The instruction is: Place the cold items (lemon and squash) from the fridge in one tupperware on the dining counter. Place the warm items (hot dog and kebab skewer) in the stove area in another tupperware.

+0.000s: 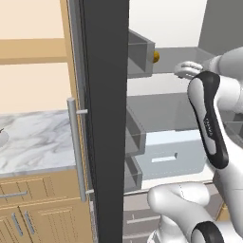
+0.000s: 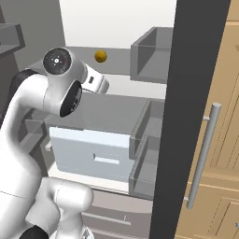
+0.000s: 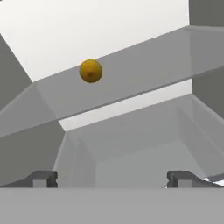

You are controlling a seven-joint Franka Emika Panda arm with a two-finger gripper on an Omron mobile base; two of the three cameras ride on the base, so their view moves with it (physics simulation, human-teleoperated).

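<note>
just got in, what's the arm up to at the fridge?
The arm is reaching into the open fridge, its door swung wide. The gripper is open and holds nothing; it points at the lemon, which sits on an upper grey shelf, with a clear gap between them. No grasp yet. Below that shelf is a pale drawer. I can't make out the squash in these views.

We are seeing even, bright, rendered light with no glare. Soft shading is lying inside the fridge point(image 2: 116, 28). Edges are looking a little soft and pixelated.
</note>
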